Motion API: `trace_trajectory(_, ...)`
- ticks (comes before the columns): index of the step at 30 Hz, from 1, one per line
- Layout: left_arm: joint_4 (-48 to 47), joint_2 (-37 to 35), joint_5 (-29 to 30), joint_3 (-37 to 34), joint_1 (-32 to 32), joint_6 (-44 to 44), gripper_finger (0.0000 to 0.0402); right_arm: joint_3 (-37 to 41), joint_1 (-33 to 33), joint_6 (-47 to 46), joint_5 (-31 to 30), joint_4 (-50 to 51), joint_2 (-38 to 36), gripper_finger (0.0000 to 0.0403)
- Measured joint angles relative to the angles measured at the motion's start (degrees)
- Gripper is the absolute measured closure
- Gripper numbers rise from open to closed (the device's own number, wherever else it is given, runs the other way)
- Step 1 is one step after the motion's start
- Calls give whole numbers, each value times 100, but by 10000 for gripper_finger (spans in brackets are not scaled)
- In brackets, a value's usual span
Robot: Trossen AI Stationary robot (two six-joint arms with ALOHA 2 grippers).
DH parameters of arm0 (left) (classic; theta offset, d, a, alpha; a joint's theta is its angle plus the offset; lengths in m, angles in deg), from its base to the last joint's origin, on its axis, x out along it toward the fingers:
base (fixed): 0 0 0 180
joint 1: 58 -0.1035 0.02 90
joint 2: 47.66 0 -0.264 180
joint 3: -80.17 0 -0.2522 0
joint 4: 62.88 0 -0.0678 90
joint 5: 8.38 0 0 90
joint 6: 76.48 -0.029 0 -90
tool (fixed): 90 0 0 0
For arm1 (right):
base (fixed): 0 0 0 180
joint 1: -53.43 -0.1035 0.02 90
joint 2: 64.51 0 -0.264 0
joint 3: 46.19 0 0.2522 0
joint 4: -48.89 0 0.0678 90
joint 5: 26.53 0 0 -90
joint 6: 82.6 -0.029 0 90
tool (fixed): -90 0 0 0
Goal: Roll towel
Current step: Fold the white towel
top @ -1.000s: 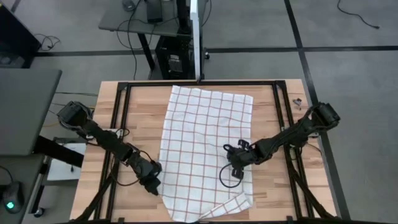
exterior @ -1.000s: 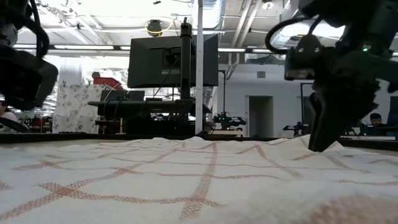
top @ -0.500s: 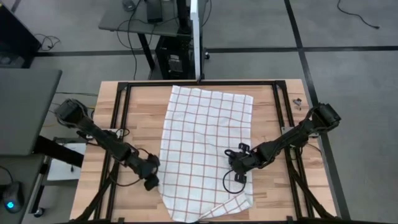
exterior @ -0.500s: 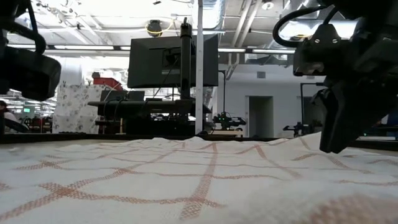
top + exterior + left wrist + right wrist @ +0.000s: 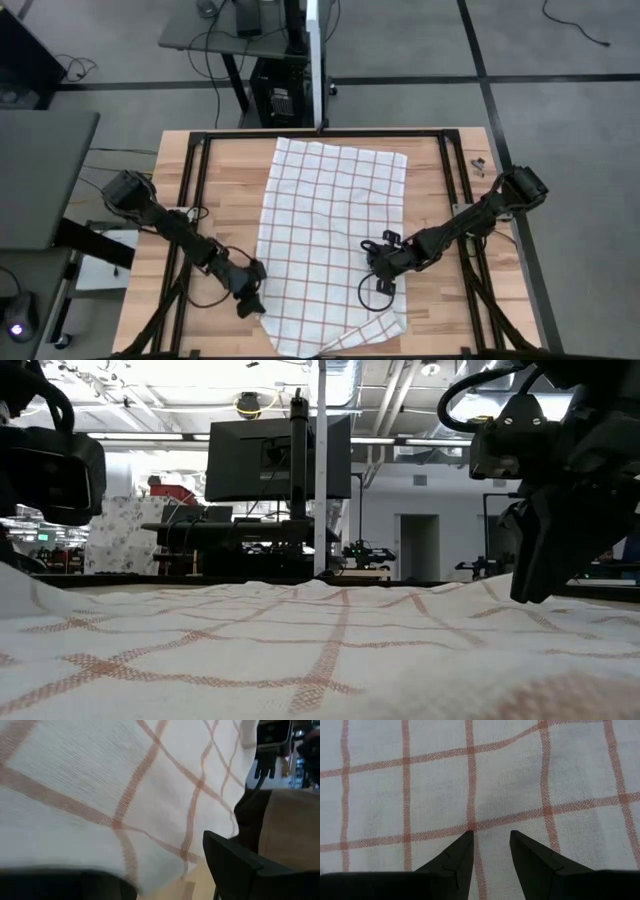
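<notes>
The towel (image 5: 330, 230), white with a reddish-brown grid, lies spread down the middle of the table. Its near right corner (image 5: 365, 330) is folded over onto it. My left gripper (image 5: 254, 303) is low at the towel's left edge, close to the near left corner, and is open; in its wrist view (image 5: 167, 860) the cloth fills the space over and between the fingers. My right gripper (image 5: 380, 272) stands over the towel's right half, pointing steeply down. Its two fingertips (image 5: 491, 837) are a narrow gap apart with only flat cloth below them. My left gripper comes slanting down from the table's left at the towel's left edge (image 5: 165, 862). The cloth lies over one finger (image 5: 75, 885); the other finger (image 5: 240, 865) stands outside the edge, over bare wood. The edge (image 5: 15, 585) is raised off the table there. My right gripper's fingertips (image 5: 530, 585) are down at the cloth's surface; I cannot tell whether they touch it.
Black frame rails (image 5: 190, 200) run along the table's left, right and far sides. Bare wood (image 5: 220, 190) shows left of the towel and also right of it. A small metal piece (image 5: 480, 163) lies at the far right. Desks and a monitor (image 5: 280, 455) stand beyond the far edge.
My left gripper has sunk, rolled about its own axis and gone toward the towel's left edge and the table's near edge. The towel's left edge, flat before, now stands lifted in the low view. The rest of the towel has stayed put.
</notes>
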Motion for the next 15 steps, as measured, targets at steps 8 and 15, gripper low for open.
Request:
trace_trajectory(8, 750, 317, 129, 122, 151, -71, 217, 0, 37, 0, -2, 2, 0, 280)
trace_trajectory(15, 835, 863, 18, 623, 192, -46, 219, 0, 163, 398, -4, 15, 0, 280)
